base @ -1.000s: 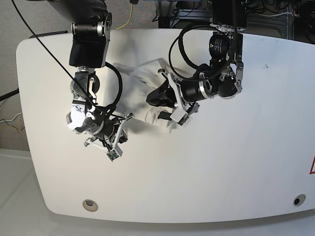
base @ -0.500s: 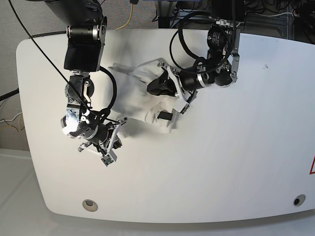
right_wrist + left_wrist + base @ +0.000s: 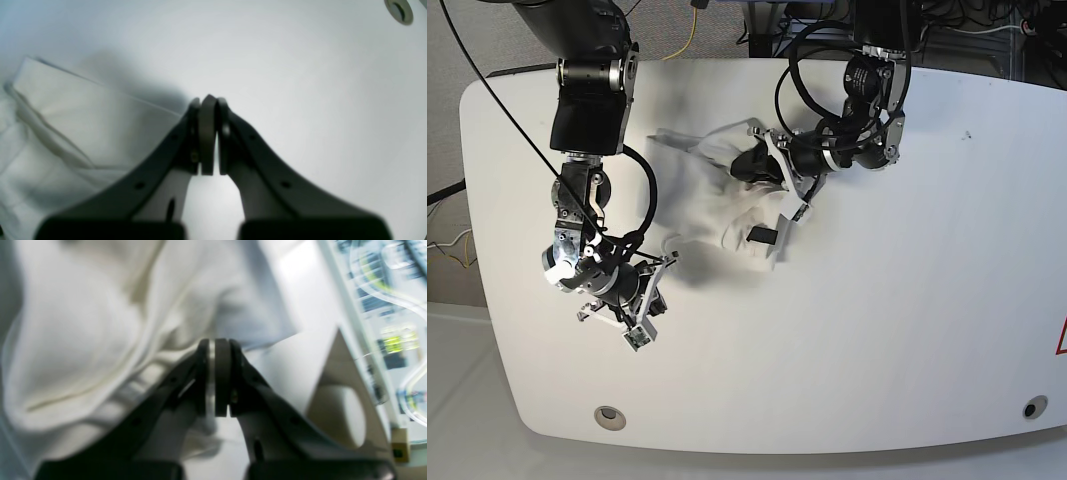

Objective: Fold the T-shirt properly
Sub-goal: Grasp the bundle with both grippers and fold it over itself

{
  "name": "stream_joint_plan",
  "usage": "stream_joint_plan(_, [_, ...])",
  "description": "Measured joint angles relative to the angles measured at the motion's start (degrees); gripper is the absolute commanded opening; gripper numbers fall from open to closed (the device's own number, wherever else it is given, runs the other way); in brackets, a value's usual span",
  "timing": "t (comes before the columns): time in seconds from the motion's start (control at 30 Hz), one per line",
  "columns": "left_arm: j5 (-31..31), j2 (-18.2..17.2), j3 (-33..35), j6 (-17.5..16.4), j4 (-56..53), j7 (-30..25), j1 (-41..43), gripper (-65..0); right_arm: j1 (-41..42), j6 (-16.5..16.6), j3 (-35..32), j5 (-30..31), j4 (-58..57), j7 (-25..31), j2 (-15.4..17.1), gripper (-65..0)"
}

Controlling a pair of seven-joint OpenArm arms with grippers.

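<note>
- No words, brand names or numbers can be read in any of the views.
- A fragment of a red triangular sign (image 3: 1061,338) is seen at the right edge of the table (image 3: 907,330), cut off by the frame; nothing on it can be made out.
- The small black tag (image 3: 764,236) on the T-shirt (image 3: 727,190) is too small for any lettering to be read.

Overhead base view, two close wrist views
</note>
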Motion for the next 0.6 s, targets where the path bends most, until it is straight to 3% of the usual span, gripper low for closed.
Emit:
stream_joint_plan(0.33, [4.7,0.3,0.0,-2.8,-12.4,-8.7,-4.4,-63.8,0.0,-0.2,0.1,0.0,0.0,-0.1,0.1,-65.0])
stream_joint_plan(0.6, [5.4,0.3,0.2,-4.7,-15.8,-10.0,-6.4,-63.8,0.8,-0.2,0.1,0.0,0.0,-0.2,1.1,-65.0])
